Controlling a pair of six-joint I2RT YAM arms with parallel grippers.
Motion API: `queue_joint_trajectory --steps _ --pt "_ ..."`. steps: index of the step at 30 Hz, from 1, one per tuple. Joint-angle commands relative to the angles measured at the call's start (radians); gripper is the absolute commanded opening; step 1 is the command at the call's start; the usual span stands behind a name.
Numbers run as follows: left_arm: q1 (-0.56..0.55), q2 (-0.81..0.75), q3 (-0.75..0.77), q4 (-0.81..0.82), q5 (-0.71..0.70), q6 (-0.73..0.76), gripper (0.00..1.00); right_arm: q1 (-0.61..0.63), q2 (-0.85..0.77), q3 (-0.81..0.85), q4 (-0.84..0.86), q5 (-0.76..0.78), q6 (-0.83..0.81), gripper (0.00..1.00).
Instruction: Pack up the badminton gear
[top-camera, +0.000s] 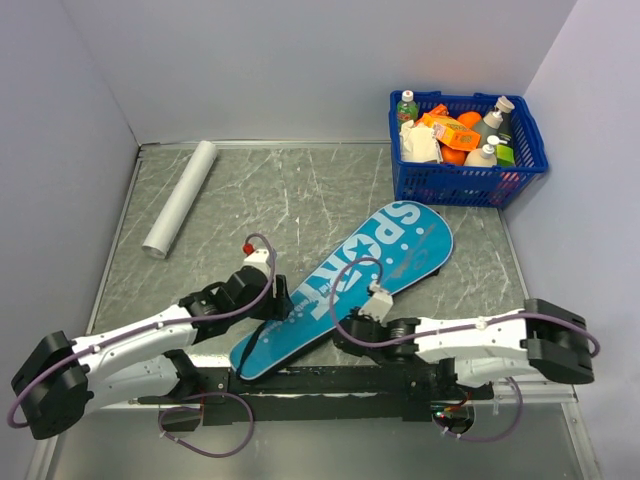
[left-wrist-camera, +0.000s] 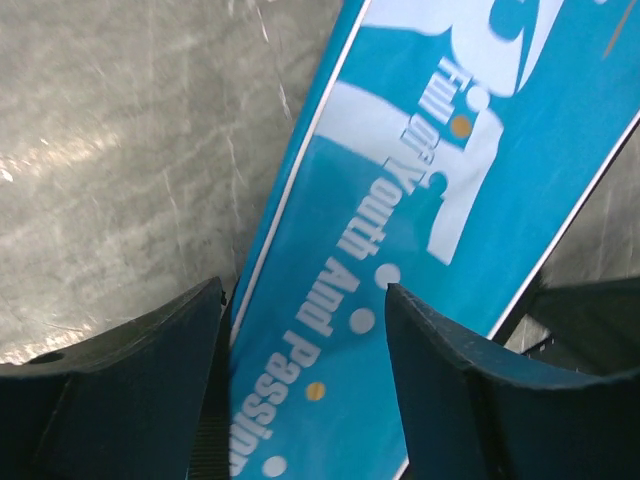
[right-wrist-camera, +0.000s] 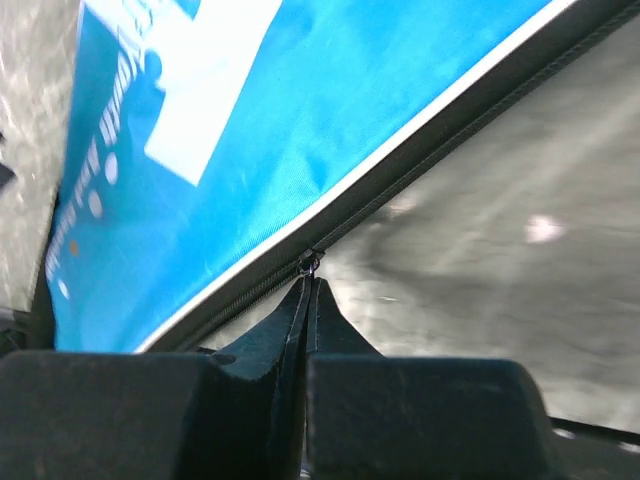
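Grey table (top-camera: 300, 190) carries bag (top-camera: 350, 280), basket (top-camera: 450, 187), white roll (top-camera: 180, 198).

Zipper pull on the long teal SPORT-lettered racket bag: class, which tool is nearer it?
Right. The right tool is pinched shut on the small dark zipper pull; the left tool sits open over the teal bag's opposite edge.

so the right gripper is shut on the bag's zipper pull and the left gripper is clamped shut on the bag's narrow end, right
Not the left one: the left gripper is open, its fingers spread apart over the narrow end of the teal SPORT bag, as the left wrist view shows. The right gripper is shut on the zipper pull.
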Motion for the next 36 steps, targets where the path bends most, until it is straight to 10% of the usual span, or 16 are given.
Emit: queue_joint_trajectory --steps 1,13,23,36 --pt "-0.026 0.005 -0.008 0.008 0.06 0.009 0.72 -0.005 -0.101 -0.038 -0.093 0.078 0.081 0.0" --pt "-0.134 0.211 -0.012 0.126 0.065 0.028 0.66 0.021 -0.142 -0.023 -0.084 0.012 -0.051 0.0" --pt "-0.139 0.303 0.018 0.163 0.071 0.02 0.24 0.125 0.118 0.228 -0.008 -0.105 -0.319 0.0" --pt "-0.139 0.327 0.046 0.246 0.117 0.048 0.22 0.175 0.386 0.481 0.118 -0.34 -0.575 0.0"
